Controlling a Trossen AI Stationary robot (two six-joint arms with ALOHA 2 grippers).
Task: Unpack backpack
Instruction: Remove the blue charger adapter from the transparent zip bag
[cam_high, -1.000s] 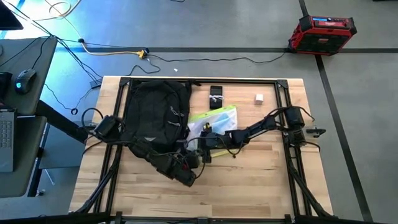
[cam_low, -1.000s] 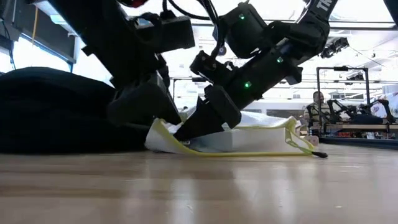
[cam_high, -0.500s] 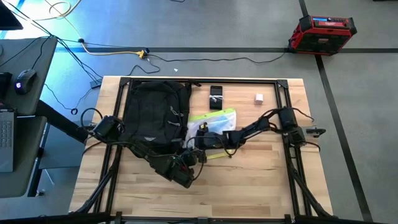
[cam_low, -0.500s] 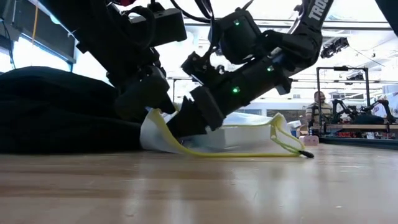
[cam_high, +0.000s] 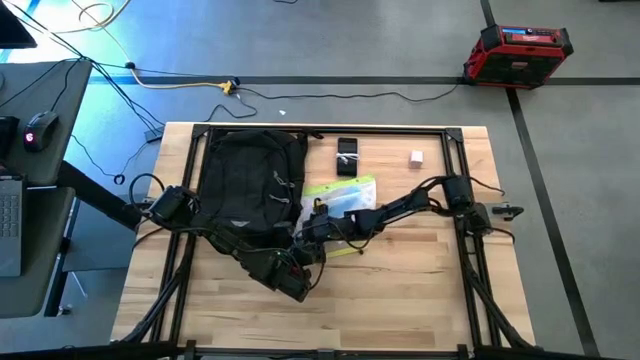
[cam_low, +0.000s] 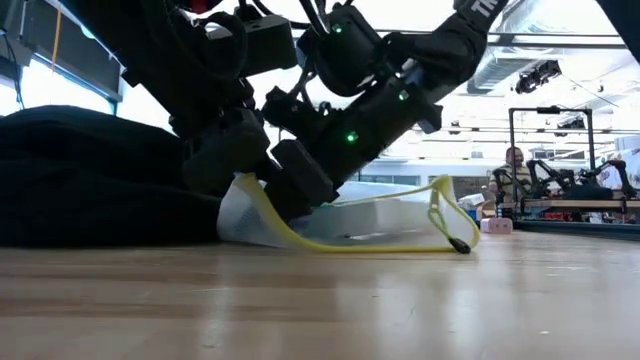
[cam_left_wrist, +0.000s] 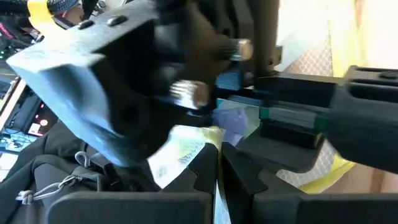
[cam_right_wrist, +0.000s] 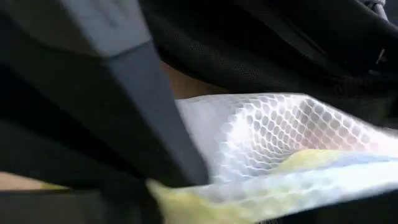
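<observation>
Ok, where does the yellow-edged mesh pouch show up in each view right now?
High view: mesh pouch lies mid-table, just right of the backpack.
Low view: pouch is on the tabletop at centre, partly under the dark arms.
Left wrist view: yellow edge and mesh show past the tool.
Right wrist view: white mesh fills the middle.
Shared landmark: the black backpack beside it.

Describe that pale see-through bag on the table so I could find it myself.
Start at the big black backpack on the wooden table's left half. Just right of it, where the two arms meet, lies a flat white mesh pouch. Its yellow-green edging sets it apart from the small black item and white cube behind.
</observation>
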